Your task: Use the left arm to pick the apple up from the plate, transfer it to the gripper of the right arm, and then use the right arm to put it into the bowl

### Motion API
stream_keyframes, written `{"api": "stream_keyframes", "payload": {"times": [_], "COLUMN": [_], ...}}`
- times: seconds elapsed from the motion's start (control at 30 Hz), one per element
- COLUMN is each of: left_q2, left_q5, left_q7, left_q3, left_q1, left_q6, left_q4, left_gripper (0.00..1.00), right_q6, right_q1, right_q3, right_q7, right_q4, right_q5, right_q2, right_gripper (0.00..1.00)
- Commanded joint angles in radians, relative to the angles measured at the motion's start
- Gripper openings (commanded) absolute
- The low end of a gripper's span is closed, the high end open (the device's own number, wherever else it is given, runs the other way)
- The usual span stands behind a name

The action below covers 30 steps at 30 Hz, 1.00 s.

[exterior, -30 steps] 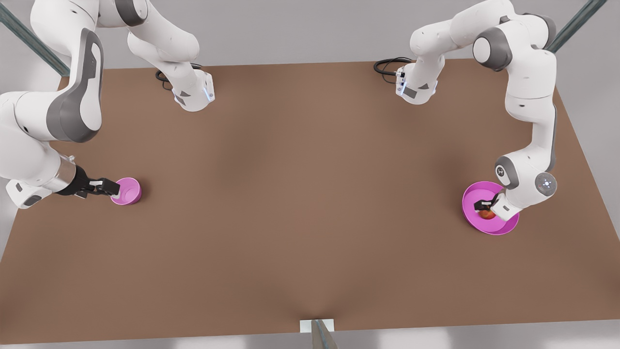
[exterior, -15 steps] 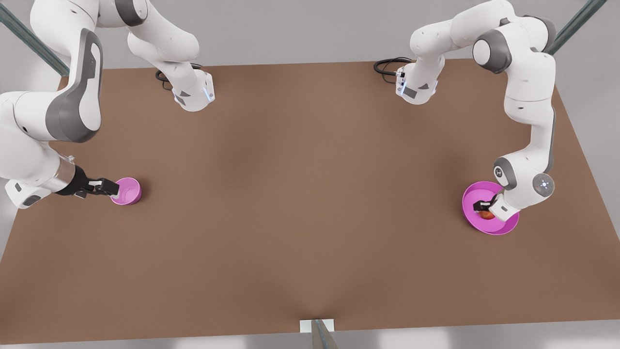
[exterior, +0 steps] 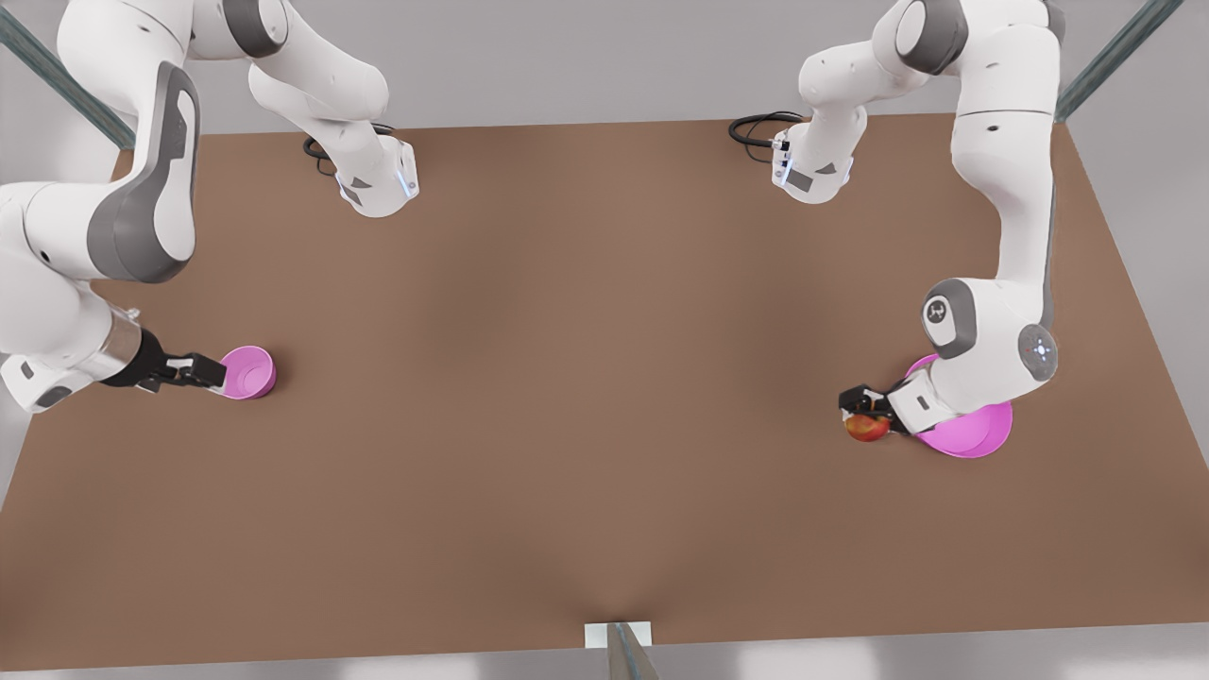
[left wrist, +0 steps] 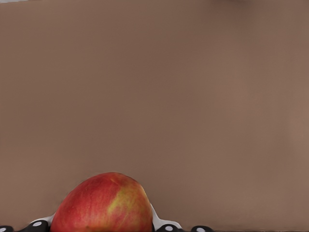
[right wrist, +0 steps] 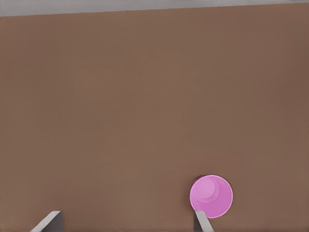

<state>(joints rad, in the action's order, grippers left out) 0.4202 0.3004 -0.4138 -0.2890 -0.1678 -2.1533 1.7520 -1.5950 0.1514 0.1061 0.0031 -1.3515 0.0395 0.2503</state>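
Observation:
The red and yellow apple (exterior: 866,427) hangs just past the plate's edge, toward the front view's left, with my left gripper (exterior: 863,412) shut on it. In the left wrist view the apple (left wrist: 102,205) sits between the fingertips (left wrist: 163,224) above bare table. The magenta plate (exterior: 973,436) lies under the left arm's wrist, partly hidden by it. At the front view's left, the small pink bowl (exterior: 248,371) stands upright with my right gripper (exterior: 206,371) open close beside it. The right wrist view shows the bowl (right wrist: 211,196) by one fingertip (right wrist: 201,218).
Both arm bases (exterior: 378,184) (exterior: 810,170) stand at the table's far edge, each with a black cable. A small white bracket (exterior: 619,634) sits at the near edge. Wide brown tabletop (exterior: 586,378) stretches between the bowl and the plate.
The left arm has lifted the apple out of the plate and carried it toward the front view's left. The right arm has hardly moved.

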Motion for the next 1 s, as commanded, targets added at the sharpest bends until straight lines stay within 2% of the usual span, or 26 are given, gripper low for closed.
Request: {"api": "stream_keyframes", "payload": {"times": [0.0, 0.07, 0.2, 0.27, 0.43, 0.47, 0.5, 0.53, 0.63, 0.7, 0.77, 0.83, 0.9, 0.97], "left_q2": [0.022, 0.032, 0.126, 0.163, 0.318, 0.333, 0.367, 0.408, 0.5, 0.584, 0.626, 0.631, 0.631, 0.632], "left_q5": [0.21, 0.353, 0.775, 0.891, 1.155, 1.261, 1.336, 1.379, 1.398, 1.416, 1.416, 1.416, 1.418, 1.416], "left_q7": [-0.281, -0.434, -0.933, -1.042, -1.425, -1.491, -1.611, -1.701, -1.816, -1.899, -1.924, -1.933, -1.933, -1.933], "left_q3": [-0.032, -0.033, -0.032, -0.032, -0.039, -0.044, -0.065, -0.091, -0.131, -0.164, -0.167, -0.171, -0.177, -0.177], "left_q1": [0.031, 0.108, 0.274, 0.336, 0.481, 0.513, 0.522, 0.524, 0.551, 0.59, 0.61, 0.611, 0.611, 0.61], "left_q6": [0.121, 0.093, -0.077, -0.124, -0.174, -0.175, -0.174, -0.175, -0.191, -0.237, -0.252, -0.258, -0.273, -0.278], "left_q4": [-0.002, -0.003, -0.042, -0.083, -0.298, -0.325, -0.362, -0.404, -0.517, -0.626, -0.681, -0.686, -0.686, -0.686], "left_gripper": [0.65, 0.61, 0.61, 0.61, 0.61, 0.61, 0.61, 0.61, 0.61, 0.61, 0.61, 0.61, 0.61, 0.61], "right_q6": [-0.003, 0.0, 0.003, 0.003, -0.002, -0.011, -0.043, -0.083, -0.212, -0.212, -0.207, -0.211, -0.278, -0.273], "right_q1": [-0.004, -0.004, -0.004, -0.004, -0.006, -0.01, -0.012, -0.012, -0.012, -0.013, -0.013, 0.095, 0.108, 0.142], "right_q3": [0.003, 0.003, 0.003, 0.003, 0.004, 0.006, 0.004, 0.004, 0.029, 0.032, 0.053, 0.155, 0.167, 0.187], "right_q7": [0.009, 0.009, 0.009, 0.009, 0.011, 0.014, 0.012, 0.012, -0.023, -0.268, -0.406, -0.558, -0.555, -0.661], "right_q4": [0.008, 0.008, 0.008, 0.008, 0.008, 0.008, 0.008, 0.006, 0.005, -0.005, -0.072, -0.227, -0.399, -0.466], "right_q5": [0.003, 0.003, 0.003, 0.003, -0.003, -0.093, -0.31, -0.435, -0.854, -1.081, -1.158, -1.237, -1.242, -1.28], "right_q2": [0.0, 0.0, 0.0, 0.0, 0.0, 0.009, 0.038, 0.078, 0.257, 0.371, 0.402, 0.385, 0.258, 0.261], "right_gripper": [1.0, 1.0, 1.0, 1.0, 1.0, 1.0, 1.0, 1.0, 1.0, 1.0, 1.0, 1.0, 1.0, 1.0]}}
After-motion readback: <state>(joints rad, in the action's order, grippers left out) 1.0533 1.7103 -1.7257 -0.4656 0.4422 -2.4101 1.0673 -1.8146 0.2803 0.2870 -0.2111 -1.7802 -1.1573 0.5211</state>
